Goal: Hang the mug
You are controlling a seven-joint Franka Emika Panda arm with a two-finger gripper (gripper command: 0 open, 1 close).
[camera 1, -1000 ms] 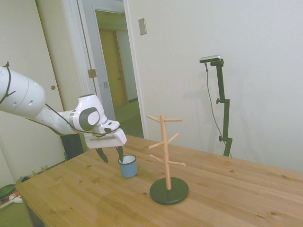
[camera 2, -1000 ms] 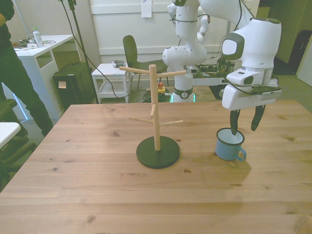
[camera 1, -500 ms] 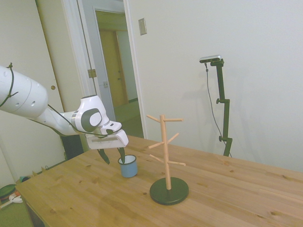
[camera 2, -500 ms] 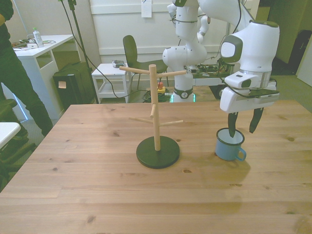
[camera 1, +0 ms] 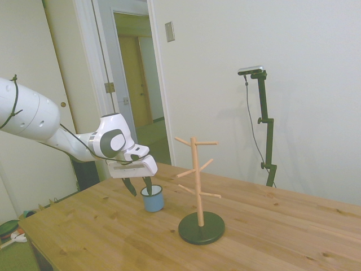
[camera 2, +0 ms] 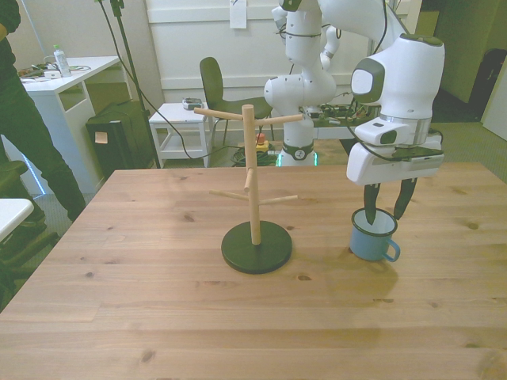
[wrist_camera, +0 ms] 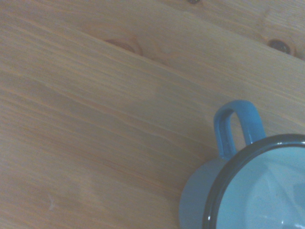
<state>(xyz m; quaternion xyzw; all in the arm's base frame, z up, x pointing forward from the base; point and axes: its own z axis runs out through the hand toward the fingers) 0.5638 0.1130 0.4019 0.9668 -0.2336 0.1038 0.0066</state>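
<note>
The mug (camera 2: 369, 240) is light blue with a dark rim and stands upright on the wooden table (camera 2: 158, 301). Its handle (camera 2: 390, 253) points to the table's near edge and the front view's right. My gripper (camera 2: 386, 207) hangs open just over it. One finger dips inside the rim; the other stays outside, toward the front view's right. From the side, the gripper (camera 1: 139, 186) stands at the mug (camera 1: 152, 200). The wrist view shows the mug (wrist_camera: 248, 191) and its handle (wrist_camera: 236, 126) close up. The wooden peg tree (camera 2: 250, 178) stands on its dark round base (camera 2: 256, 247), in the middle of the front view.
A person (camera 2: 20, 119) stands beyond the table at the front view's left, by a white desk (camera 2: 59, 79). A chair (camera 2: 212, 83) and a small white cart (camera 2: 178, 119) stand behind the table. The peg tree (camera 1: 196, 175) has several pegs at different heights.
The gripper has shifted toward the peg tree and sits more squarely over the mug, its fingers a little closer together. The mug and the peg tree have not moved.
</note>
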